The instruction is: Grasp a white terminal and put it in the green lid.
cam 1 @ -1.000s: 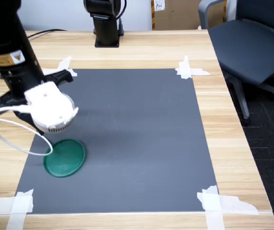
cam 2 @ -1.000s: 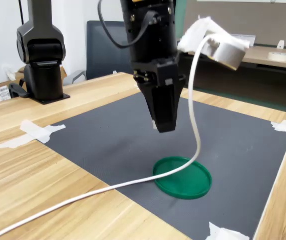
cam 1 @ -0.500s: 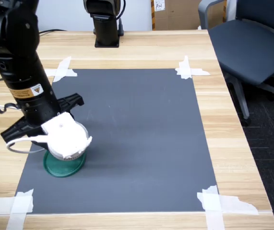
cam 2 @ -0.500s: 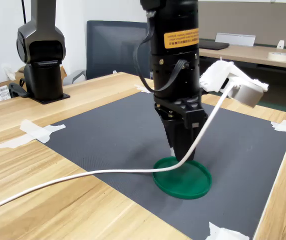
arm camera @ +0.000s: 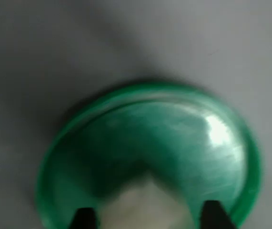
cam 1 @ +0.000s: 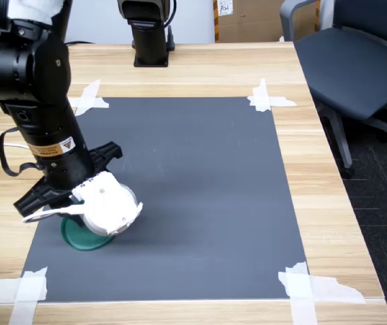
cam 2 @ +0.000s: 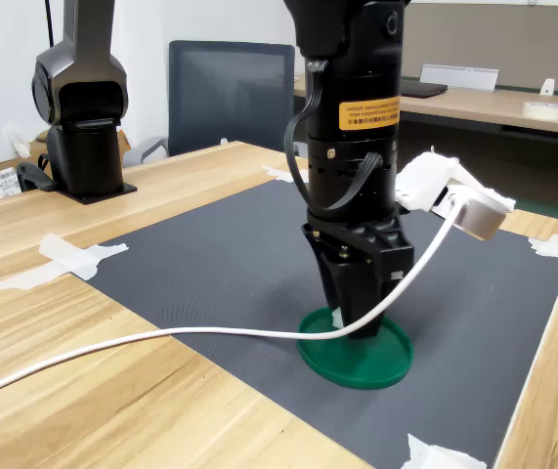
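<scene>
One arm is standing nearly upright over the green lid [cam 2: 355, 357], with its gripper [cam 2: 357, 324] pushed down so that the fingertips are sitting just above, or perhaps on, the lid's floor in the second exterior view. In the wrist view a blurred pale shape, which I take to be the white terminal [arm camera: 143, 202], is showing between the two dark fingertips [arm camera: 84, 218], low over the green floor and inside the raised rim. The jaws are opening around it, so it is being let go, though the blur is leaving me unsure whether it is touching the lid's floor.

To my eye the step in hand is the release. Doing it well is calling for opening the jaws only slightly and slowly, so the small block is settling flat rather than flicking over the shallow rim. The lift after that should be going straight up, since a sideways drag could be nudging the light lid across the dark mat [cam 1: 200, 169]. The white cable [cam 2: 161, 337] is trailing close by and should be staying slack.
</scene>
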You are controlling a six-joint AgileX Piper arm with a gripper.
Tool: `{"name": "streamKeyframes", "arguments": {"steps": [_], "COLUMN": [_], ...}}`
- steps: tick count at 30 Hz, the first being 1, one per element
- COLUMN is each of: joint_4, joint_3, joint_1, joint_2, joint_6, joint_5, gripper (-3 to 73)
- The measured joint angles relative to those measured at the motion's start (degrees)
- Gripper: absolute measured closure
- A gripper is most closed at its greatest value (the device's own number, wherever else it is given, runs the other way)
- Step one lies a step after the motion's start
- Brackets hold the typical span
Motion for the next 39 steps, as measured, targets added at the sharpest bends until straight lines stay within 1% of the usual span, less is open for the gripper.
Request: {"name": "streamKeyframes", "arguments": {"steps": [3,9,13,15,17,19,23,24,25,27,29,35,37,39], "joint_4": [-0.06,0.11,2.66,4.76,7.47,10.35,15.0,16.01,16.85,18.53,19.73,22.74,25.12,28.83], "joint_3": [0.0,0.0,0.0,0.0,0.0,0.0,0.0,0.0,0.07,0.95,3.11,15.48,19.29,23.04], "joint_1": [0.0,0.0,0.0,0.0,0.0,0.0,0.0,0.0,0.0,0.0,0.0,0.0,0.0,0.0], "joint_2": [0.0,-0.21,-2.62,-5.02,-7.24,-9.37,-12.97,-13.81,-14.64,-16.42,-18.48,-25.99,-28.67,-31.96], "joint_6": [0.46,0.99,0.99,0.99,0.94,0.49,-0.2,-0.31,-0.44,-0.51,-0.57,-1.3,-2.5,-4.98], "joint_5": [-0.25,-0.36,-1.44,-3.0,-4.43,-5.47,-6.67,-6.74,-6.94,-8.69,-12.06,-26.19,-28.57,-29.75], "gripper": [18.8,17.8,19.5,23.1,29.4,38.4,61.6,65.8,68.4,70.8,71.6,72.0,72.0,72.0]}}
